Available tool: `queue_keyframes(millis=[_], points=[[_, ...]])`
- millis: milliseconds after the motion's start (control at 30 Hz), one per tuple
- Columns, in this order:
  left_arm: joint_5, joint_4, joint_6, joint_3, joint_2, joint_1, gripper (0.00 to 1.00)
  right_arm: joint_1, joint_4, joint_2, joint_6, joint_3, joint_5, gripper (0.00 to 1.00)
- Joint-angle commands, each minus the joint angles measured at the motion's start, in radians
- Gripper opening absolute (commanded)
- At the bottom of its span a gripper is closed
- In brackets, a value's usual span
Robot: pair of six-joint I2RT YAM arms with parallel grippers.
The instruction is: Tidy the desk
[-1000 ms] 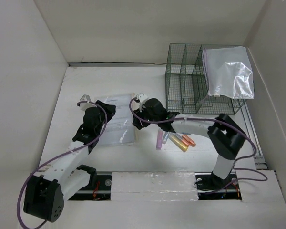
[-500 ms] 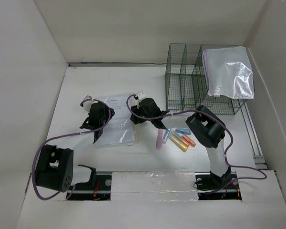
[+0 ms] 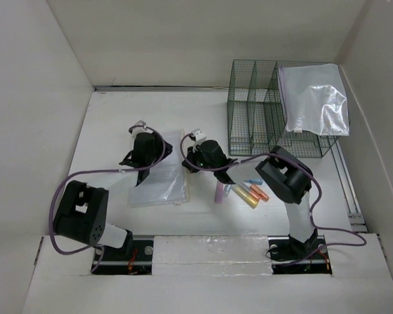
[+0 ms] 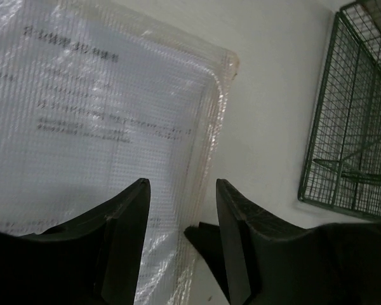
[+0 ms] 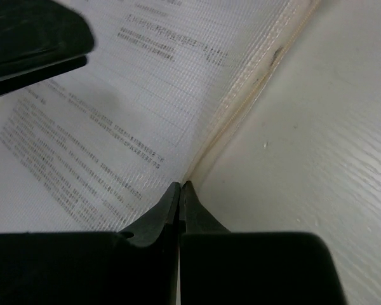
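Note:
On the white desk [image 3: 111,118] lies a clear document sleeve [image 3: 158,183] with a printed sheet inside, also seen in the left wrist view [image 4: 95,108] and the right wrist view [image 5: 108,108]. My right gripper [image 3: 185,162] is low at the sleeve's right edge. Its tips [image 5: 181,184] are pressed together right on the edge seam. My left gripper [image 3: 162,156] hovers over the sleeve's upper right part, open [image 4: 181,190], with the sleeve's edge and the right gripper's tip showing between its fingers.
A dark green wire rack [image 3: 249,111] stands at the back right, with a clear plastic bag [image 3: 314,98] resting in its right part. Pink [image 3: 219,191], yellow [image 3: 245,196], orange [image 3: 259,192] and blue [image 3: 252,181] markers lie under the right forearm. White walls close in the desk.
The left arm has swung forward and to the right, out over the sleeve. The right gripper has gone from open to shut at the sleeve's right edge.

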Motion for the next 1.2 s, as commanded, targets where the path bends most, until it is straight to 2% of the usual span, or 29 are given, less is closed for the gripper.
queue_keyframes(millis=[0,300,500,600,767,967,1067,1100,1167], points=[[0.039,-0.034,0.083,0.125,0.068,-0.054,0.42,0.000,0.107,-0.114,-0.053,-0.056,0.013,0.00],[0.044,-0.086,0.138,0.297,0.266,-0.123,0.45,0.028,0.217,-0.165,-0.079,-0.161,-0.020,0.00],[-0.028,-0.119,0.160,0.365,0.326,-0.143,0.41,0.028,0.243,-0.171,-0.096,-0.174,-0.036,0.00],[-0.060,-0.139,0.183,0.391,0.351,-0.157,0.30,0.037,0.251,-0.179,-0.100,-0.185,-0.023,0.00],[-0.134,-0.185,0.221,0.445,0.400,-0.209,0.02,0.046,0.220,-0.182,-0.120,-0.175,-0.003,0.00],[-0.135,-0.159,0.220,0.422,0.383,-0.220,0.00,0.055,0.194,-0.186,-0.133,-0.186,0.015,0.00],[-0.128,-0.140,0.211,0.390,0.346,-0.220,0.00,0.055,0.193,-0.189,-0.128,-0.206,0.016,0.14],[-0.125,-0.134,0.207,0.379,0.337,-0.220,0.00,0.055,0.191,-0.189,-0.125,-0.211,0.012,0.28],[-0.116,-0.131,0.197,0.371,0.312,-0.220,0.00,0.055,0.190,-0.194,-0.113,-0.227,0.007,0.40]])
